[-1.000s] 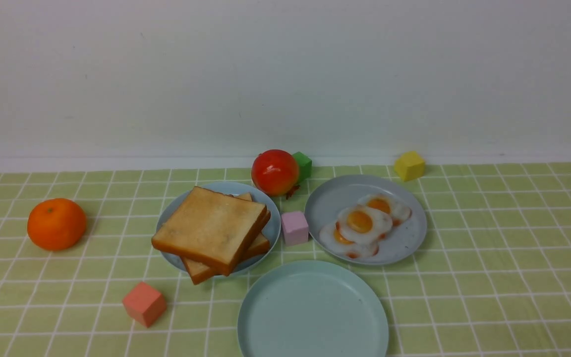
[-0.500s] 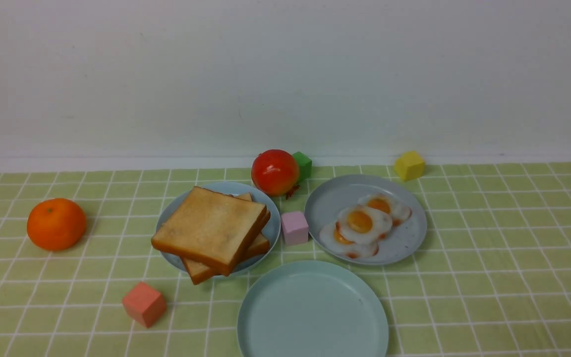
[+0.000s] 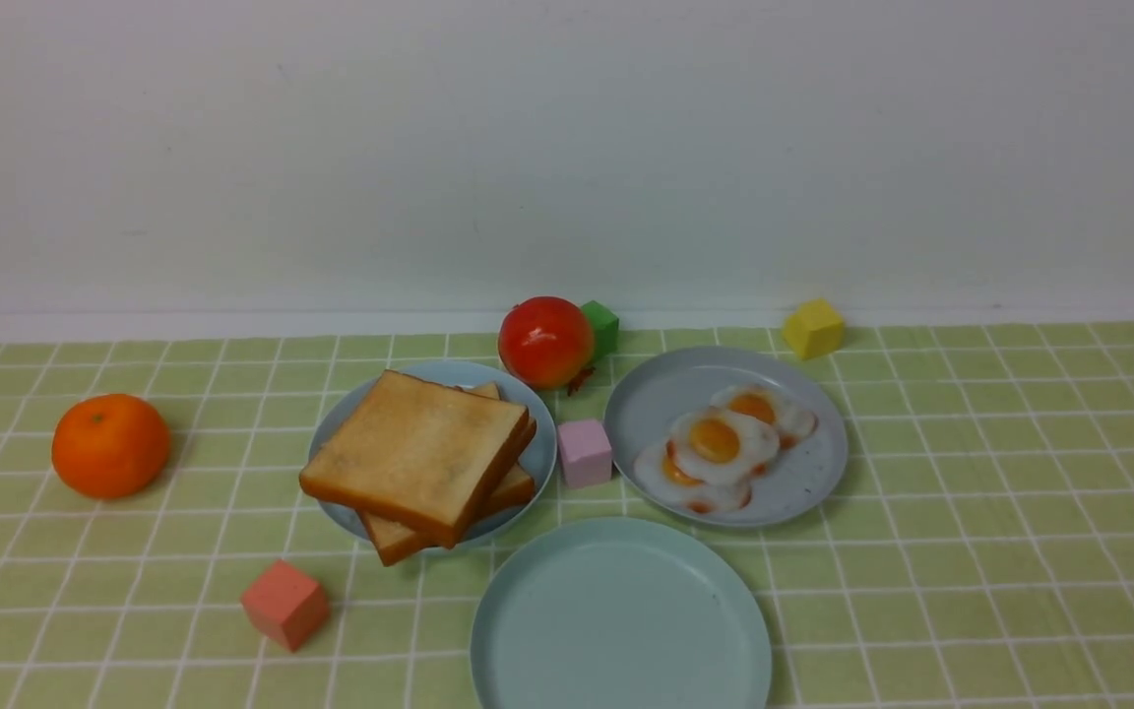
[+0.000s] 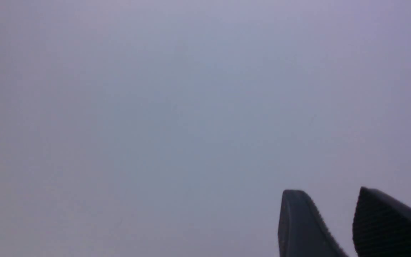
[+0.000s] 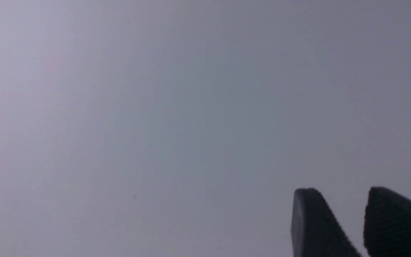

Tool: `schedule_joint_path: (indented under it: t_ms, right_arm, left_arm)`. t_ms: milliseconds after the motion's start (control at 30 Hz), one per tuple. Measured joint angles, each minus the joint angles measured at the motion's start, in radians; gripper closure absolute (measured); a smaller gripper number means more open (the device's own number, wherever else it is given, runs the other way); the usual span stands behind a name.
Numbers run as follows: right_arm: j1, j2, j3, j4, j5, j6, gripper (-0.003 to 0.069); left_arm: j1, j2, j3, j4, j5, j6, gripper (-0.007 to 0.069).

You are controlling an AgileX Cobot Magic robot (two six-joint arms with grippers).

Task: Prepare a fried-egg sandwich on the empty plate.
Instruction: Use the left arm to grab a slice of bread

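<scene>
Gone from the front view's 8 o'clock edge: a dark sliver, possibly left arm; food unmoved. Mint-green plate [image 3: 621,620] is bare, presumably central for transfers from both sides. Toast slices [image 3: 419,448] lie stacked on the light-blue plate [image 3: 336,433] at its 10–11 o'clock; fried eggs [image 3: 724,443] overlap on the grey plate [image 3: 813,483] at 1 o'clock. Sandwich unassembled. Left jaws and right jaws: parted, nothing between. Both wrists face a blank pale surface, probably a raised ready pose.

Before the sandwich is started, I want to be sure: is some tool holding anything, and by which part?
Nothing is held: left tool and right tool both stand open.
</scene>
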Motion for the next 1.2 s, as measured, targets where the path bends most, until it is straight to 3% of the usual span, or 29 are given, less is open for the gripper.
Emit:
schedule_joint_path:
  t_ms: [100,233,267,333,400,433,500,667,800,933,1033,1200]
  right_arm:
    - [0.0,0.017,-0.121,0.016,0.029,0.104,0.0418]
    - [0.0,0.136,-0.389,0.019,0.159,0.15,0.0418]
    - [0.0,0.227,-0.554,0.002,0.258,0.16,0.0418]
    - [0.0,0.29,-0.662,-0.017,0.337,0.161,0.0418]
    - [0.0,0.428,-0.863,-0.072,0.538,0.163,0.0418]
    - [0.0,0.428,-0.863,-0.076,0.538,0.163,0.0418]
    - [0.0,0.573,-1.001,-0.12,0.76,0.163,0.0418]
    - [0.0,0.732,-1.049,-0.174,1.005,0.143,0.0418]
    - [0.0,0.845,-1.042,-0.119,1.201,0.126,0.0418]
    - [0.014,0.924,-1.016,0.061,1.339,-0.085,0.0418]
    - [0.073,0.946,-0.983,0.25,1.361,-0.28,0.0415]
    - [0.156,0.967,-0.966,0.38,1.428,-0.472,0.036]
  left_arm:
    - [0.0,0.001,-0.115,-0.041,-0.059,-0.057,0.0386]
    - [0.0,0.076,-0.342,-0.085,0.027,-0.078,0.0386]
    - [0.0,0.168,-0.519,-0.117,0.158,-0.111,0.0386]
    - [0.0,0.22,-0.623,-0.138,0.264,-0.144,0.0386]
    - [0.0,0.362,-0.819,-0.18,0.54,-0.212,0.0386]
    - [0.0,0.373,-0.831,-0.182,0.562,-0.215,0.0386]
    - [0.0,0.534,-0.941,-0.191,0.81,-0.242,0.0386]
    - [0.0,0.755,-0.973,-0.125,1.009,-0.214,0.0386]
    - [0.0,0.957,-0.973,-0.132,1.124,-0.183,0.0386]
    - [0.0,1.226,-0.996,-0.332,1.217,-0.011,0.0386]
    - [0.004,1.391,-1.08,-0.537,1.264,0.228,0.0386]
    - [0.066,1.635,-1.273,-0.815,1.415,0.533,0.0386]
